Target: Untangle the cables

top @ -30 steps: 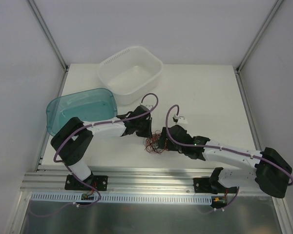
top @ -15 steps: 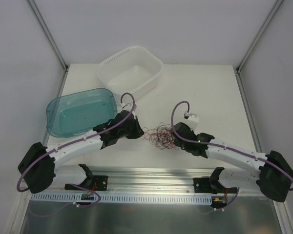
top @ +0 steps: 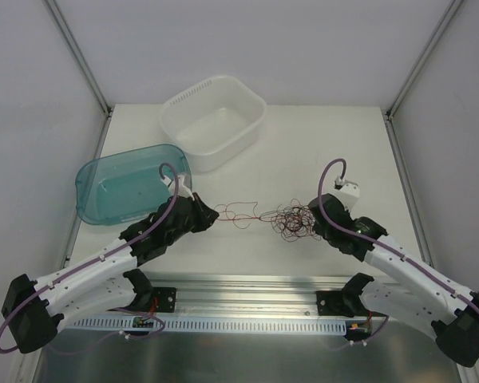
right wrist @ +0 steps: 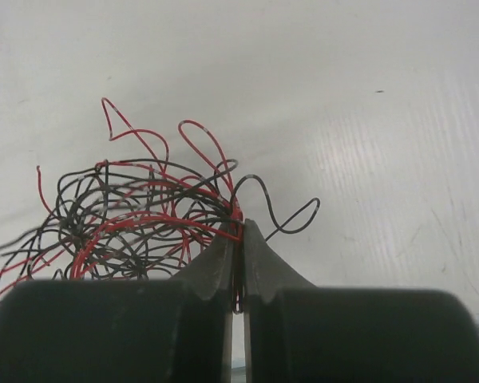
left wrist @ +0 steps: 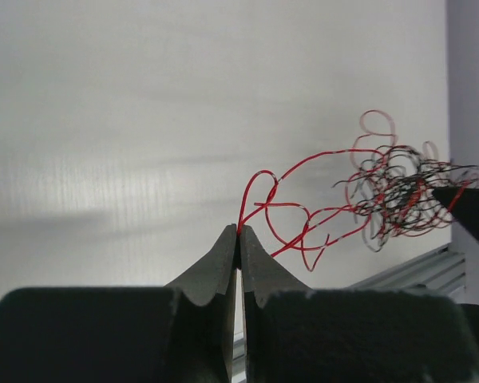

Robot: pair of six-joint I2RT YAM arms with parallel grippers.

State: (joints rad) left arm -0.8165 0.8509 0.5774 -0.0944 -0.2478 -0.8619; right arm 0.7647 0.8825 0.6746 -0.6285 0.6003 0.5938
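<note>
The cables [top: 292,219] are at the front of the desk [top: 327,144] between the two arms, mostly as a red-and-black clump just beside the right gripper [top: 314,221], which is clenched on wires at the clump's edge. The left gripper [top: 214,217] is pinched tight on the end of one red strand [top: 241,214], which curls loosely across from the clump. A white tub [top: 176,108] and a blue bin [top: 92,171] stand behind, well apart from the clump.
</note>
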